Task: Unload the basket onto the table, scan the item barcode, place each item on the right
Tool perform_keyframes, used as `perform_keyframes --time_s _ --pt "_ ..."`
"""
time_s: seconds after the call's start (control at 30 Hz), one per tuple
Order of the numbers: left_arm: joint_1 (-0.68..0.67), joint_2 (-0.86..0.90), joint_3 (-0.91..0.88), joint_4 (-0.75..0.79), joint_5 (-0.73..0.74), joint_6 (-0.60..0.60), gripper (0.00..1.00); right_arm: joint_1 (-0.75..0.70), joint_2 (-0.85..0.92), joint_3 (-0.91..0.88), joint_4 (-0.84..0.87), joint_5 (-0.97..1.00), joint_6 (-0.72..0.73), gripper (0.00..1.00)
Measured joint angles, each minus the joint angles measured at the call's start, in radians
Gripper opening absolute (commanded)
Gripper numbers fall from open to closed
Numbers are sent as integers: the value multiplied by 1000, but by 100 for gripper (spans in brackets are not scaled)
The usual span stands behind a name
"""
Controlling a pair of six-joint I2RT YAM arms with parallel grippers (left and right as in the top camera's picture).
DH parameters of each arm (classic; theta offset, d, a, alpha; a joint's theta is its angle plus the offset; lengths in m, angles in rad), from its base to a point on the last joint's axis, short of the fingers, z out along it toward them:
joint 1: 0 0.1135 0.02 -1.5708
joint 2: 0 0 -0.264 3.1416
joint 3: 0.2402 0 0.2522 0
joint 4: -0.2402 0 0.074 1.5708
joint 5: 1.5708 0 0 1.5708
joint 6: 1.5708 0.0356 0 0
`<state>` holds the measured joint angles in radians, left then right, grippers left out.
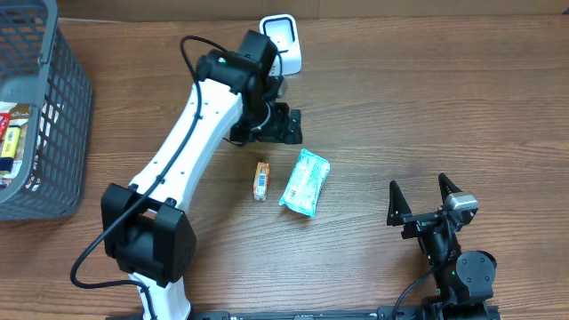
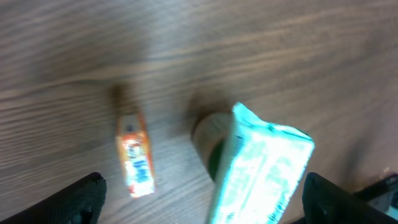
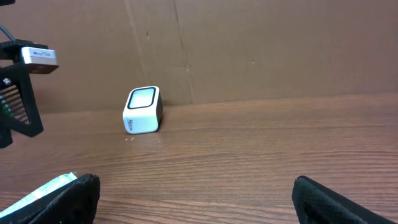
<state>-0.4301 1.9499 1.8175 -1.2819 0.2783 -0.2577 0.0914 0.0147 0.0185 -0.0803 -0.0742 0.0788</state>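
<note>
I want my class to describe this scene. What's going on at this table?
The left pincer hangs open over the table, holding nothing, between the white scanner and two items lying apart on the wood: a teal packet and a small orange pack. The right pincer rests open, away from both. Nothing faces the scanner yet.

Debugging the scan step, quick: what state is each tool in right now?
Left tool: open, holding nothing; the packet lies free on the table.
Right tool: open, empty.
</note>
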Motion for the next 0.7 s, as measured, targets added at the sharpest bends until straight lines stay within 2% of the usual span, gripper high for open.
perform_keyframes --time_s 0.2,0.37,0.7 --pt "-73 0 -6 -26 7 3 93 0 0 0 0 0 0 100" --pt "-139 0 -7 -43 -1 3 100 0 0 0 0 0 0 100" --pt "-271 0 -7 -76 -164 -102 100 0 0 0 0 0 0 100"
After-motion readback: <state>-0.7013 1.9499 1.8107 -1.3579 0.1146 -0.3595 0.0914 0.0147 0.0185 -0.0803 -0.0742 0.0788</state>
